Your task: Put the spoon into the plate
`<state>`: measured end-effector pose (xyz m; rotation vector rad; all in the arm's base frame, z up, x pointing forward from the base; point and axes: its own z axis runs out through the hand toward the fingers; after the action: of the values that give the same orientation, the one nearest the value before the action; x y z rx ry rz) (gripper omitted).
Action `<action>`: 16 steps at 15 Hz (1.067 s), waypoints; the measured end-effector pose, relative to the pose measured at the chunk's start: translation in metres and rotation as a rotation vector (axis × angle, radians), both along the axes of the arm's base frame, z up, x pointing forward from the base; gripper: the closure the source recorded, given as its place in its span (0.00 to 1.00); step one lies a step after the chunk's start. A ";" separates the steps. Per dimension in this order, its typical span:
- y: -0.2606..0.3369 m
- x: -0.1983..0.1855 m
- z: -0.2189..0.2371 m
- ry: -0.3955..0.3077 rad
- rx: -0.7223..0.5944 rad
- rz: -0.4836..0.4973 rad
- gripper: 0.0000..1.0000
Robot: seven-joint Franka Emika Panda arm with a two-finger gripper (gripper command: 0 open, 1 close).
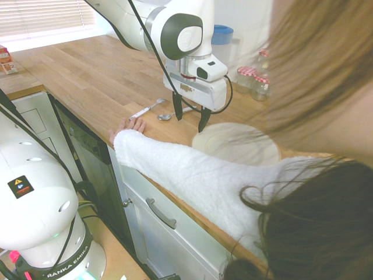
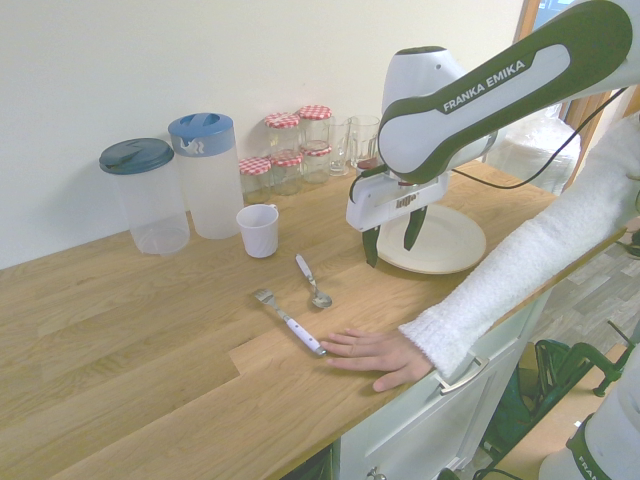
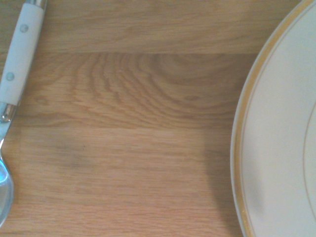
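The spoon (image 2: 314, 284) has a shiny silver bowl and a white riveted handle, and it lies flat on the wooden counter. It also shows in the first exterior view (image 1: 169, 115) and in the wrist view (image 3: 19, 59). The cream-white plate (image 2: 455, 250) with a thin gold edge line rests to its right, near the counter's front edge (image 1: 256, 153) (image 3: 276, 148). My gripper (image 2: 390, 238) (image 1: 190, 116) hangs above the bare wood between spoon and plate. It is open and holds nothing.
A fork (image 2: 289, 321) with a white handle lies left of the spoon. A person's hand (image 2: 375, 356) in a white fleece sleeve rests on the counter beside it. A white cup (image 2: 259, 230), two lidded jugs (image 2: 205, 172) and several jars (image 2: 285, 150) stand at the back.
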<state>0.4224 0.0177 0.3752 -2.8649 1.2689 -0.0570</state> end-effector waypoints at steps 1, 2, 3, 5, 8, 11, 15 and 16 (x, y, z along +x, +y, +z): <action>0.000 0.000 0.000 0.000 0.000 0.002 0.00; 0.001 0.000 0.001 -0.002 -0.001 0.008 0.00; 0.006 0.001 0.004 -0.010 -0.004 0.015 0.00; 0.037 0.006 0.014 -0.035 -0.020 -0.016 0.00; 0.100 0.021 0.015 -0.069 -0.051 -0.070 0.00; 0.106 0.060 -0.022 -0.059 -0.025 -0.071 0.00; 0.111 0.100 -0.037 -0.062 0.009 -0.081 0.00; 0.112 0.105 -0.035 -0.067 0.012 -0.081 1.00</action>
<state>0.5275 0.1301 0.3399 -2.7756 1.3669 -0.1450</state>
